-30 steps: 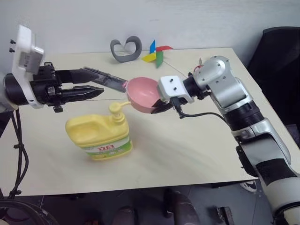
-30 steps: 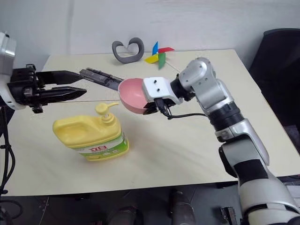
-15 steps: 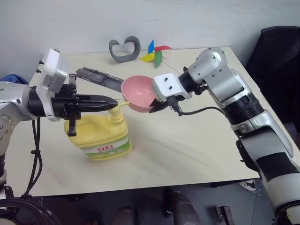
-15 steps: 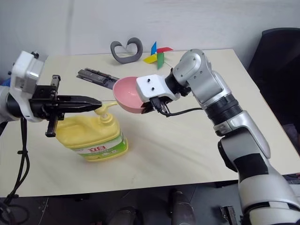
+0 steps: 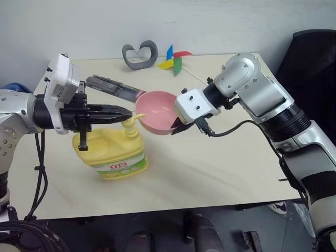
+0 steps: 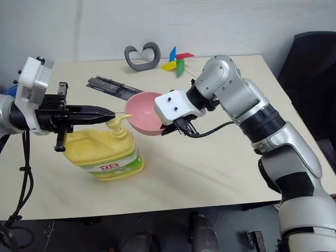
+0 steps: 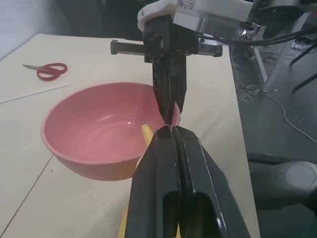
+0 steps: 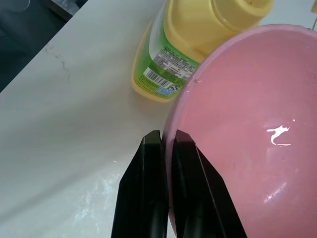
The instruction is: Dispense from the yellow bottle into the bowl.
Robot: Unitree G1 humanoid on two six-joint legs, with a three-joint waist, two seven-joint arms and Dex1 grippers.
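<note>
yellow bottle (image 5: 110, 149) stands upright on the table (image 5: 220, 157), towards its left edge and nearer the front than the back, pump head up and nozzle aimed right at the bowl (image 5: 157, 110). my right gripper (image 8: 166, 144) is clamped on the bowl's rim, one finger on each side of the wall, and holds it off the table with its open side up, just beside the pump and a little below the nozzle tip. my left gripper (image 5: 126, 112) is clenched on nothing, its fingers lying level along the table's width, tips right over the pump head. so the pump sits directly below the left fingertips, and i judge the next move is a straight press down. the spout looks about level with the bowl's near rim, so i'd want the bowl lower or closer first, or the liquid may miss.
</note>
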